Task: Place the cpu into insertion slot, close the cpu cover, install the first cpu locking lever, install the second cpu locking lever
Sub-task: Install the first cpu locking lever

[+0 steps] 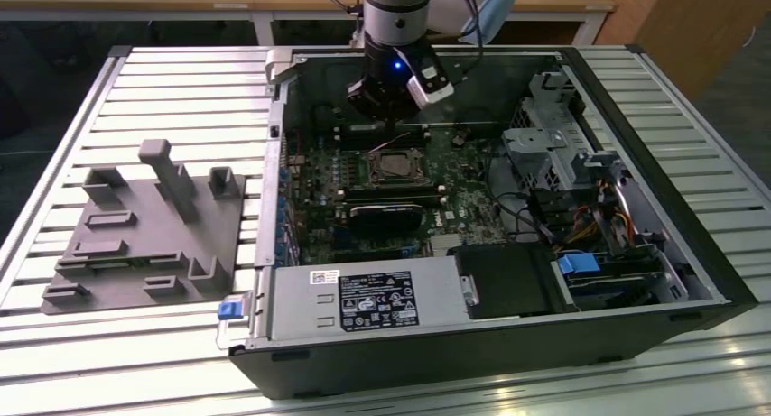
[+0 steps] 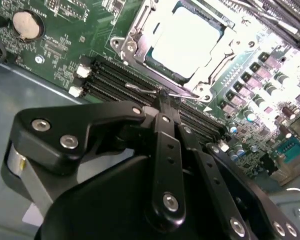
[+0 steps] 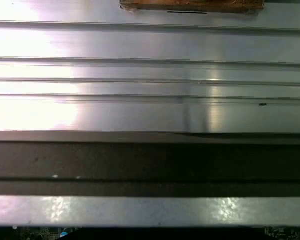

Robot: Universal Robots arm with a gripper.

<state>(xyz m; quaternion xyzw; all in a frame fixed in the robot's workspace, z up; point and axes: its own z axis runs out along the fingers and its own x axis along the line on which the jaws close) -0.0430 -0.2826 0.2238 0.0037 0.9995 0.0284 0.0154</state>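
To the exterior view's left of the open computer case (image 1: 482, 362), a grey plastic fixture (image 1: 144, 226) lies on the slatted bench (image 1: 72, 100). Inside the case the cpu (image 2: 187, 42) sits in its socket, the cpu cover (image 2: 132, 47) down around it. Just beside the socket, the gripper (image 2: 163, 97) has its fingers (image 2: 167, 145) drawn narrow, tips at a thin wire locking lever (image 2: 142, 90).

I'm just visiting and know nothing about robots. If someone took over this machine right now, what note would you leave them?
Gripper: the black gripper looks shut, with its tips at a thin wire locking lever beside the socket.
Things: the small silvery square cpu lies in the socket on the green motherboard. The thin silvery metal cpu cover appears to be down around it.
Done: cpu placed, cover seemingly closed.
Left: the locking levers. Whether either is latched cannot be told.
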